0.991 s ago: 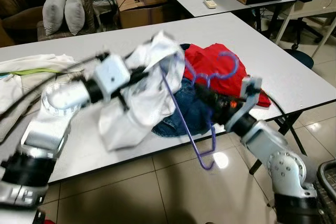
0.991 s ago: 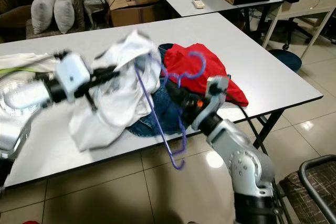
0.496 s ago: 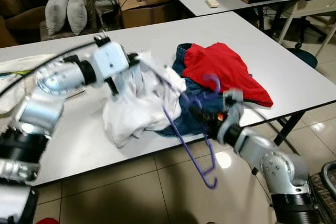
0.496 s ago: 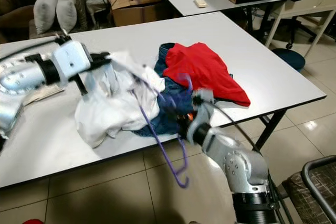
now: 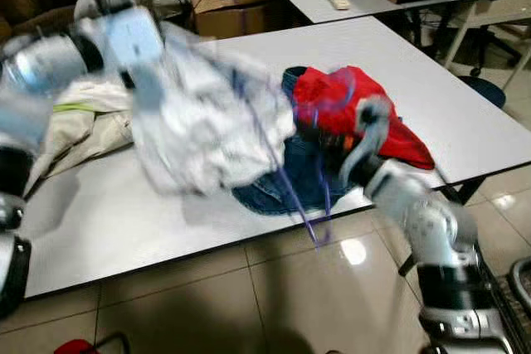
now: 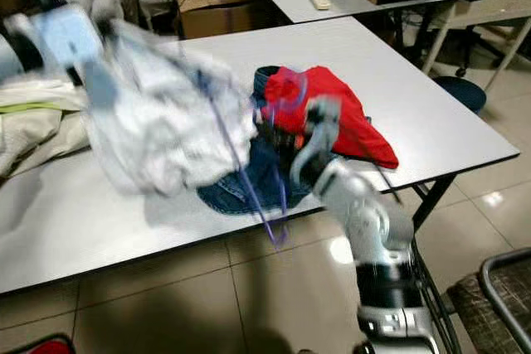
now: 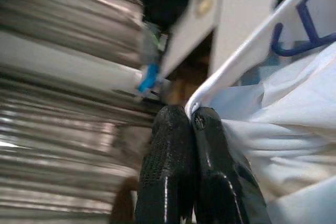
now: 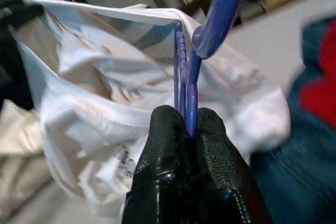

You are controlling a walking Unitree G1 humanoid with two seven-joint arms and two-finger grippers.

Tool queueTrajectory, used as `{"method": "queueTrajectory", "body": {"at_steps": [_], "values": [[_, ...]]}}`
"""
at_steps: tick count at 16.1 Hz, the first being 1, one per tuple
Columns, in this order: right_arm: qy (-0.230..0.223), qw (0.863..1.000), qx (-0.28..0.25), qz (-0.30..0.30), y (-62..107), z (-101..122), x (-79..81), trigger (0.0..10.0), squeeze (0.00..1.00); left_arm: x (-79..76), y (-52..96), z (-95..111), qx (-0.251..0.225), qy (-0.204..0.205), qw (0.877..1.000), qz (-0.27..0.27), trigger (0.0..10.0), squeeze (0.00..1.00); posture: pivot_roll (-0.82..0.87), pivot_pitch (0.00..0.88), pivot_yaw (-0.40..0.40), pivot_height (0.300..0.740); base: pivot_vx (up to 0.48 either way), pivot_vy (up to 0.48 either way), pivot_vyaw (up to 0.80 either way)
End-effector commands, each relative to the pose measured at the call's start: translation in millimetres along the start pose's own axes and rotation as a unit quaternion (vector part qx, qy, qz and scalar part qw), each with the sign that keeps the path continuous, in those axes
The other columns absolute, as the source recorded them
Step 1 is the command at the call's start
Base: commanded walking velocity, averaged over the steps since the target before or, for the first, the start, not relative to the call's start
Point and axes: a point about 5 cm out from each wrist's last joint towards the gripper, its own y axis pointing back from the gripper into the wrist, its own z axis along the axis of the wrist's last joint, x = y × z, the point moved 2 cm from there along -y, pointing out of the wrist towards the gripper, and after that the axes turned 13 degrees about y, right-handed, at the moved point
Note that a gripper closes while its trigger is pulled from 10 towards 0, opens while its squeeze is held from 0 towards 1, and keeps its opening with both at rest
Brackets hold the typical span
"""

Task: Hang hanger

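My right hand (image 8: 186, 124) is clamped on the thin purple plastic hanger (image 5: 282, 173), its hook curling over the red garment (image 5: 365, 113) and denim on the white worktop (image 5: 431, 97), while my left hand (image 7: 190, 116) pinches the crumpled white shirt (image 5: 207, 122) by its hem, lifted above the worktop.

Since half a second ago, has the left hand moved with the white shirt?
Yes. The left hand, clamped on the white shirt, has swung toward the table's far left, away from the red garment.
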Motion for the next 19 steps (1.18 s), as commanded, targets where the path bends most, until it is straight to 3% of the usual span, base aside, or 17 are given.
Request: {"method": "queueTrajectory", "body": {"at_steps": [1, 2, 4, 7, 10, 14, 16, 18, 19], "values": [[-0.017, 0.999, -0.027, 0.008, 0.3, 9, 2.4, 10.0, 0.0, -2.6, -0.4, 4, -0.014, 0.004, 1.0, -0.006, 0.0, 0.0, -0.11, 0.0, 0.062, 0.74, 0.0, 0.0, 0.0], [-0.052, 0.998, -0.026, 0.006, -0.2, 6, 2.9, 10.0, 0.0, -22.5, -3.5, 11, -0.049, 0.042, 0.997, -0.044, 0.0, 0.0, -0.11, 0.0, 0.063, 0.74, 0.0, 0.0, 0.0], [-0.104, 0.994, -0.013, 0.007, -3.0, -8, 5.1, 10.0, 0.0, -51.7, -8.9, 14, -0.079, 0.07, 0.991, -0.088, 0.0, 0.0, -0.11, 0.0, 0.066, 0.74, 0.0, 0.0, 0.0], [-0.181, 0.983, -0.03, 0.026, -12.0, -13, 13.3, 10.0, 0.0, -78.2, -12.7, 21, -0.099, 0.092, 0.982, -0.134, 0.0, 0.0, -0.1, 0.0, 0.071, 0.74, 0.0, 0.0, 0.0], [-0.29, 0.954, -0.069, -0.021, -27.4, -12, 0.9, 10.0, 0.0, -109.2, 3.6, 11, -0.068, 0.126, 0.96, -0.24, 0.0, 0.0, -0.08, 0.0, 0.078, 0.74, 0.0, 0.0, 0.0], [-0.357, 0.928, -0.076, -0.075, -41.8, -19, -9.6, 10.0, 0.0, -125.7, 17.2, 3, -0.035, 0.158, 0.934, -0.318, 0.0, 0.0, -0.07, 0.0, 0.091, 0.74, 0.0, 0.0, 0.0], [-0.393, 0.911, -0.089, -0.092, -53.1, -19, -8.7, 10.0, 0.0, -134.8, 23.7, 3, -0.024, 0.185, 0.916, -0.355, 0.0, 0.0, -0.06, 0.0, 0.1, 0.74, 0.0, 0.0, 0.0], [-0.441, 0.882, -0.111, -0.122, -69.8, -18, -5.0, 10.0, 0.0, -140.9, 25.9, 20, -0.047, 0.271, 0.875, -0.399, 0.0, 0.0, -0.05, 0.0, 0.115, 0.74, 0.0, 0.0, 0.0], [-0.452, 0.876, -0.116, -0.126, -73.5, -17, -2.7, 10.0, 0.0, -145.0, 25.2, 26, -0.056, 0.291, 0.86, -0.415, 0.0, 0.0, -0.05, 0.0, 0.118, 0.74, 0.0, 0.0, 0.0]]}}
